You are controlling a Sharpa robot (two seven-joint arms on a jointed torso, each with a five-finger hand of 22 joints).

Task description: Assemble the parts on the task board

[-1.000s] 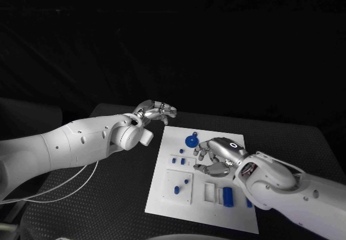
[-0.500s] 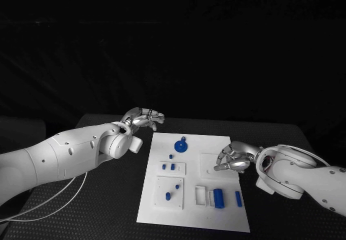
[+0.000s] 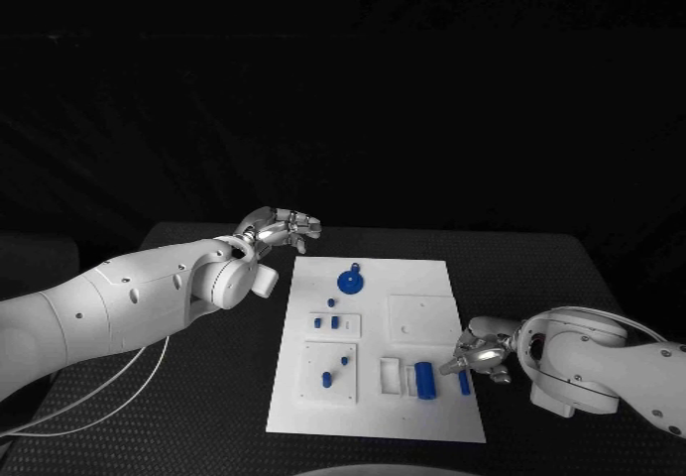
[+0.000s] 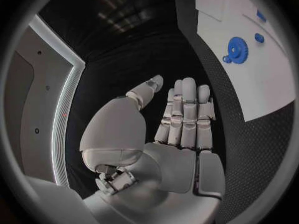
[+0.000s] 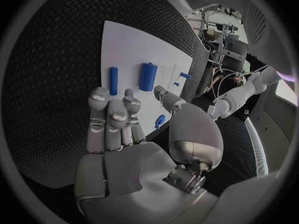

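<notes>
The white task board (image 3: 422,315) lies in the middle of the table. A blue gear (image 3: 350,283) sits near its far end, and small blue parts (image 3: 332,321) lie in the recessed panels on its left side. A thick blue cylinder (image 3: 424,380) and a thin blue peg (image 3: 463,382) lie near its front right. My right hand (image 3: 484,353) hovers at the board's right edge beside the peg, fingers partly curled, holding nothing; its wrist view shows the peg (image 5: 113,80) and cylinder (image 5: 147,76) just past the fingertips. My left hand (image 3: 281,228) hangs off the board's far left corner, holding nothing, with the gear (image 4: 236,49) ahead of it.
Black textured table (image 3: 186,397) surrounds the board on all sides. A white cable (image 3: 122,382) trails from my left arm over the table's left part.
My right hand has drawn back from over the board's middle to its right edge near the thin peg. The camera view has shifted; the left hand stays by the far left corner.
</notes>
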